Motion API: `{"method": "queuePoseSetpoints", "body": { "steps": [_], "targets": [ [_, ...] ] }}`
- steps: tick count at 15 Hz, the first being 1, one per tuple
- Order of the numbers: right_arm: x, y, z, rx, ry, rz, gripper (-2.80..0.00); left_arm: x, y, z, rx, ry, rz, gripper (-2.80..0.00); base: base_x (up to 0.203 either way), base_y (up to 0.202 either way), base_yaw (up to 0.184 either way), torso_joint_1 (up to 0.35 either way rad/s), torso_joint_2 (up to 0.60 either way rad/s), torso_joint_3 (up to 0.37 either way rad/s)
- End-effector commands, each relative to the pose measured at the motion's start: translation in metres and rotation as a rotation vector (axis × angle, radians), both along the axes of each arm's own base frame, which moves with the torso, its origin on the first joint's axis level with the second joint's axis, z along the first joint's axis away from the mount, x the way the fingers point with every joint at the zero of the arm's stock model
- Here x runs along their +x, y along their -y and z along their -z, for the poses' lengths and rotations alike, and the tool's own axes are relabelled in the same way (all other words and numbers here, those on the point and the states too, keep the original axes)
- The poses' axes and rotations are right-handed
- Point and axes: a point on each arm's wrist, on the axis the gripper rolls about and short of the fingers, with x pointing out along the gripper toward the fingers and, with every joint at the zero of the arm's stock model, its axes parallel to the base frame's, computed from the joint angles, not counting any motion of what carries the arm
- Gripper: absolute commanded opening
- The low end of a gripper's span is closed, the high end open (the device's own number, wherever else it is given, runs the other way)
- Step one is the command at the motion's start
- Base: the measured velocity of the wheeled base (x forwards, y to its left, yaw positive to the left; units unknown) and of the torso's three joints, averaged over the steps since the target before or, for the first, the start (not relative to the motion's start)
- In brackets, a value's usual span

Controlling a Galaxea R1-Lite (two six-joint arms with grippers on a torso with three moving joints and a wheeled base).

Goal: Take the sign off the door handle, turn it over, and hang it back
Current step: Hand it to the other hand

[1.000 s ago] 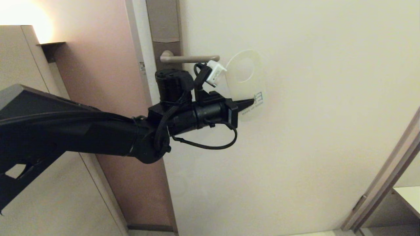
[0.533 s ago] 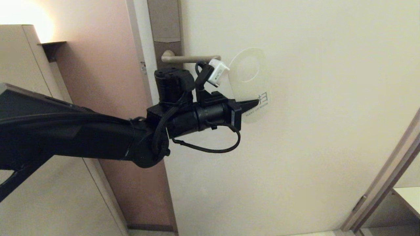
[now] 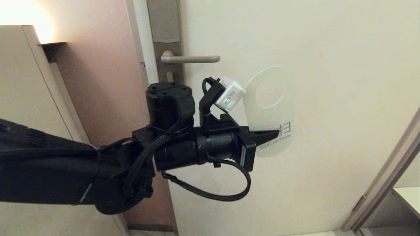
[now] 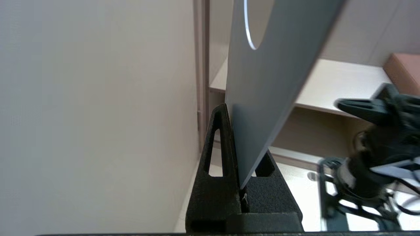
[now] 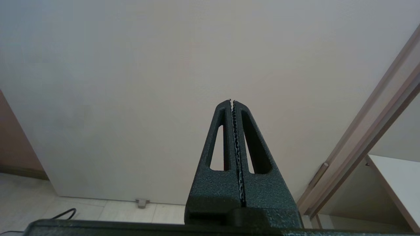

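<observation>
The sign [image 3: 269, 111] is off the door handle [image 3: 192, 59], held in the air in front of the door [image 3: 328, 65], below and to the right of the lever's free end and clear of it. Its white "MAKE UP ROOM" face is toward the head camera, its long axis near upright with a slight lean, hole end up and the lettering low.

The left gripper [image 3: 274, 133] grips it by the left side edge, low down, the fingers [image 4: 218, 154] clenched on the card from either face, as the left wrist view shows. So the sign stands up and away from the fingers, its hole above them, level with the stretch of door just under the lever.

To hang it back, the hole has to travel up and left to the lever's tip, then slide along it toward the plate [image 3: 167, 42]; which face should lead is a judgement I cannot settle here.

The right gripper [image 5: 233, 105] is parked lower down, fingers pressed together on nothing, pointed at the door.
</observation>
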Motion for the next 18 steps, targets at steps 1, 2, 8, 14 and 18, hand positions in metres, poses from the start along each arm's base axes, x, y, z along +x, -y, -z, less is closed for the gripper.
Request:
{"method": "queuePoseSetpoints", "body": {
  "steps": [1, 2, 8, 14, 18],
  "targets": [
    [0.000, 0.000, 0.000, -0.002, 0.000, 0.000, -2.80, -0.024, -0.017, -0.015, -0.023, 0.019, 0.008, -2.80, 0.000, 0.000, 0.000, 0.000, 0.00, 0.000],
    [0.000, 0.000, 0.000, -0.002, 0.000, 0.000, -2.80, -0.029, -0.023, -0.014, -0.019, 0.014, 0.007, -2.80, 0.000, 0.000, 0.000, 0.000, 0.00, 0.000],
    [0.000, 0.000, 0.000, -0.001, 0.000, 0.000, -2.80, -0.066, -0.062, -0.015, 0.023, -0.025, 0.015, -2.80, 0.000, 0.000, 0.000, 0.000, 0.00, 0.000],
    [0.000, 0.000, 0.000, -0.001, 0.000, 0.000, -2.80, -0.079, -0.075, -0.017, 0.078, -0.097, 0.154, -2.80, 0.000, 0.000, 0.000, 0.000, 0.00, 0.000],
    [0.000, 0.000, 0.000, -0.001, 0.000, 0.000, -2.80, -0.075, -0.072, -0.014, 0.081, -0.128, 0.230, -2.80, 0.000, 0.000, 0.000, 0.000, 0.00, 0.000]
  ]
}}
